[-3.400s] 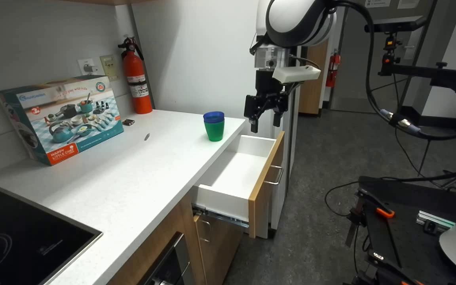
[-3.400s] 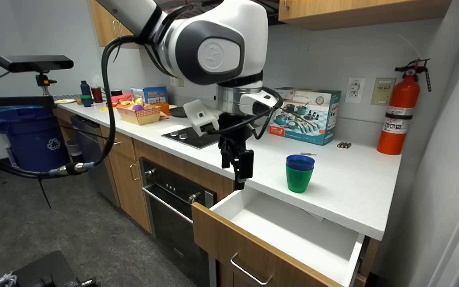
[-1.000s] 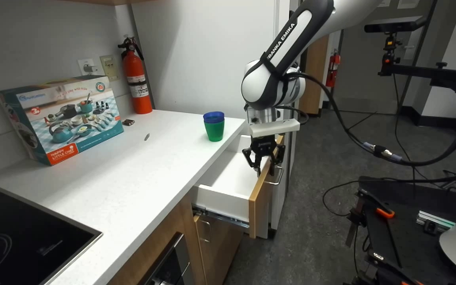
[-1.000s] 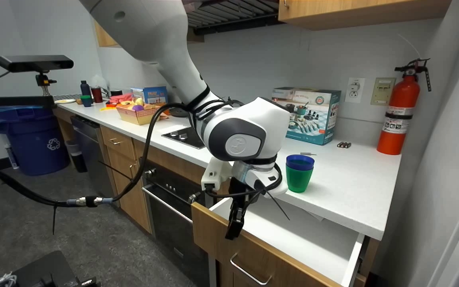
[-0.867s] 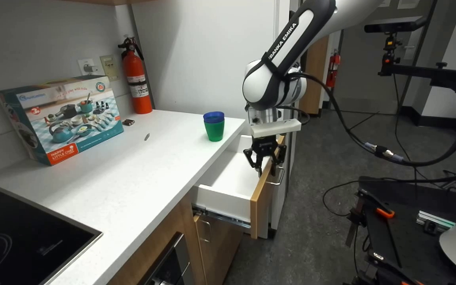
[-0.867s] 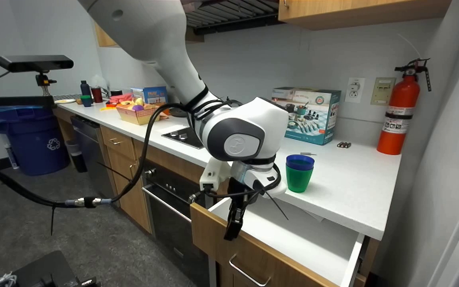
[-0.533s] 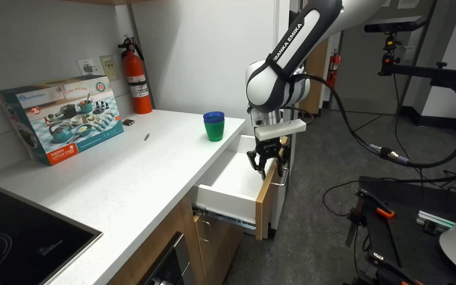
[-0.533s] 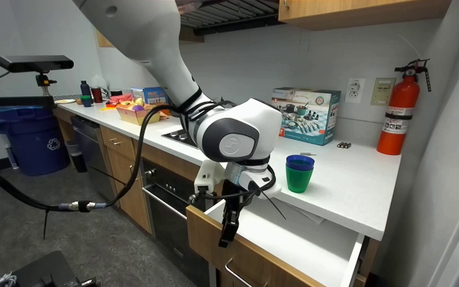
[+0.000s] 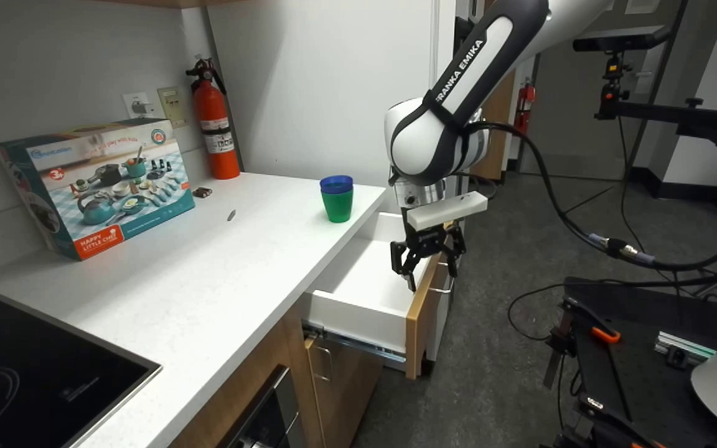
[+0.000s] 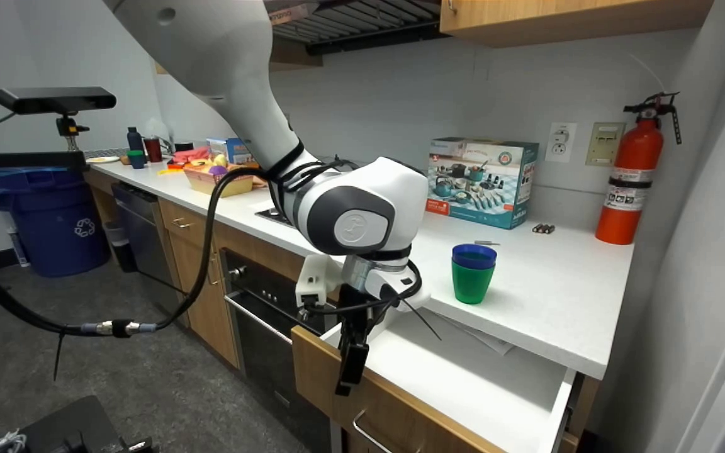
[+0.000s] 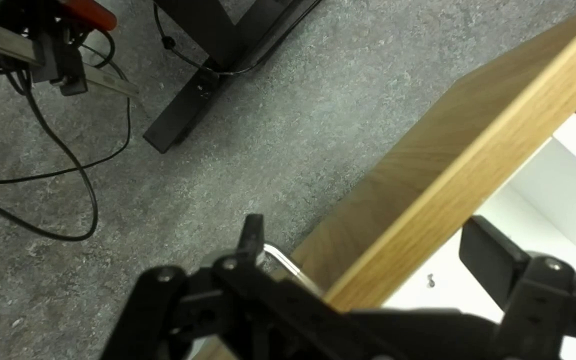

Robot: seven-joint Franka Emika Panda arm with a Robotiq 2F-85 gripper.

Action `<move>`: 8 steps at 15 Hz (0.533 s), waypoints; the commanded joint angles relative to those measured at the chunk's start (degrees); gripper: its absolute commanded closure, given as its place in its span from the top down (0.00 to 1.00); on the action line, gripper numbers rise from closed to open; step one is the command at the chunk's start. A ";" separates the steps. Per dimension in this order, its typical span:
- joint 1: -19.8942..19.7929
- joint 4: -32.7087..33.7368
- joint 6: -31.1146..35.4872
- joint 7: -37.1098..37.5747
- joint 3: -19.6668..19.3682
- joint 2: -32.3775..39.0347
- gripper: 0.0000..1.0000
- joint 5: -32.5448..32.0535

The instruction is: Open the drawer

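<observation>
The drawer is pulled out. Its tan wood front panel shows in both exterior views [image 9: 417,323] [image 10: 381,406] and its white box [image 9: 358,314] lies behind it. My gripper [image 9: 432,280] straddles the panel's top edge, also in an exterior view [image 10: 345,387]. In the wrist view my gripper [image 11: 368,239] is open. One finger is inside the drawer, close to the panel's inner face [image 11: 468,185]; whether it touches cannot be told. The other finger is outside, well apart from the panel, over the metal handle [image 11: 293,267]. Nothing is held.
Stacked blue and green cups [image 9: 337,202] stand near the counter's [image 9: 271,249] front edge beside the drawer. A toy box [image 9: 109,186] and a fire extinguisher [image 9: 215,124] stand at the back. Dark equipment [image 11: 188,110] stands on the floor opposite the drawer.
My gripper came down from above onto the front panel. Over the last second the drawer slid farther out, the gripper moving with it. The outer finger now stands farther from the panel.
</observation>
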 commanded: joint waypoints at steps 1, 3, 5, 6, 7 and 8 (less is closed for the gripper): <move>-0.11 0.27 0.07 0.29 -0.85 -1.15 1.00 0.59; -0.18 0.39 -0.57 -0.03 -1.13 -2.23 1.00 0.33; -0.21 0.57 -0.91 -0.01 -1.30 -3.23 1.00 0.24; -0.19 0.77 -1.17 0.00 -1.30 -3.66 1.00 0.18; -0.16 0.96 -1.46 0.01 -1.29 -4.22 1.00 0.07; -0.18 1.02 -1.40 -0.04 -1.21 -4.76 1.00 0.19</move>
